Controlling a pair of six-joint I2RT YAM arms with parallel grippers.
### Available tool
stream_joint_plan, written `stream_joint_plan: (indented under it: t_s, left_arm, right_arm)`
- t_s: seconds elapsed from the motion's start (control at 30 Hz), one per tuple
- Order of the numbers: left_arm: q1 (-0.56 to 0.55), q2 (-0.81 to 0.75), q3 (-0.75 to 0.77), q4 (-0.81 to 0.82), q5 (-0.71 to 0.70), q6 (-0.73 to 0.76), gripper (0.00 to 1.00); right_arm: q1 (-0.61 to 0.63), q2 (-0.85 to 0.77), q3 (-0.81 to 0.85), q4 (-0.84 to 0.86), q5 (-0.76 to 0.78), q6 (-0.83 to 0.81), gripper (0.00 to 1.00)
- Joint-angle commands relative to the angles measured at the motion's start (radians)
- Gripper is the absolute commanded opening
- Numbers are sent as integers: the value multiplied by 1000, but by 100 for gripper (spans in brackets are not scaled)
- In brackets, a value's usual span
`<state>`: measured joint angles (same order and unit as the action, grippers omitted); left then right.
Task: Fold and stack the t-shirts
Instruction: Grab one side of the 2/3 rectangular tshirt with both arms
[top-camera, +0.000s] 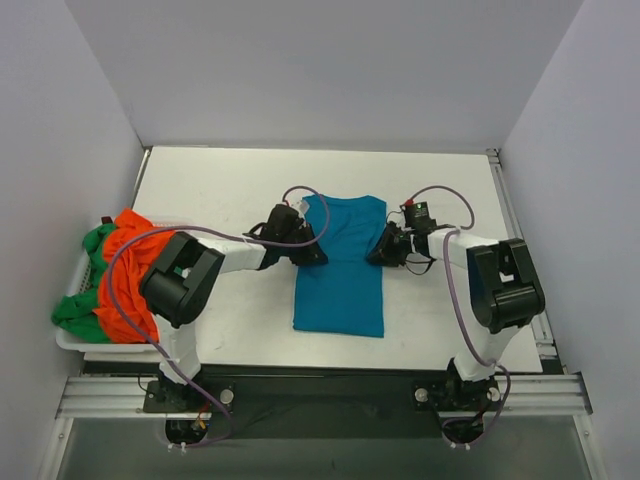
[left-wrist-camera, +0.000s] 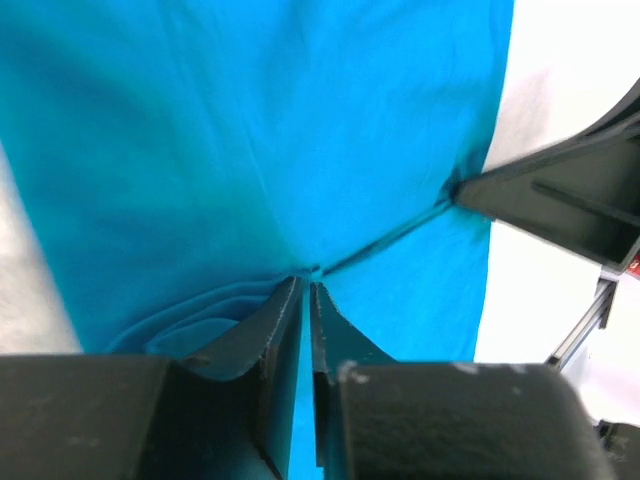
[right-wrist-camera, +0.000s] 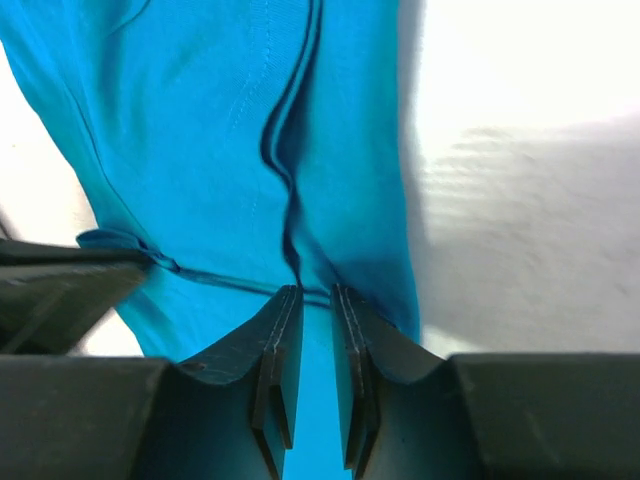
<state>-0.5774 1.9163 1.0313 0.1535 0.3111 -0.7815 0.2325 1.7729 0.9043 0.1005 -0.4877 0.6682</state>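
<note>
The teal-blue t-shirt (top-camera: 340, 265) lies on the table as a long narrow strip, its sides folded in. My left gripper (top-camera: 312, 255) is at its left edge, about mid-length, shut on a pinch of the teal cloth (left-wrist-camera: 306, 283). My right gripper (top-camera: 380, 252) is at the shirt's right edge opposite, its jaws closed to a narrow gap on the teal cloth (right-wrist-camera: 316, 290). A taut crease (left-wrist-camera: 385, 238) runs across the shirt between the two grippers. The orange t-shirt (top-camera: 130, 280) and the green t-shirt (top-camera: 75, 312) lie bunched in the basket at the left.
The white plastic basket (top-camera: 70, 340) stands at the table's left edge, beside the left arm. White walls close in the table at the back and both sides. Purple cables loop over both arms.
</note>
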Motion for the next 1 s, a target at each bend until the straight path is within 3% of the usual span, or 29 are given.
stream_joint_plan:
  t_s: [0.0, 0.1, 0.27, 0.53, 0.8, 0.97]
  left_arm:
    - [31, -72, 78, -25, 29, 53, 22]
    - [47, -150, 96, -57, 28, 73, 29]
    - [51, -302, 20, -245, -100, 73, 31]
    - [54, -647, -293, -353, -127, 80, 47]
    - [16, -847, -561, -290, -12, 10, 52]
    - [-59, -840, -626, -206, -15, -38, 53]
  right_arm:
    - [-16, -88, 57, -143, 28, -62, 21]
    - [-21, -148, 87, -194, 29, -76, 25]
    - [-22, -289, 42, -287, 78, -68, 28]
    - [23, -640, -371, -303, 74, 53, 33]
    - [152, -885, -622, -306, 133, 203, 33]
    - [174, -922, -693, -271, 169, 278, 33]
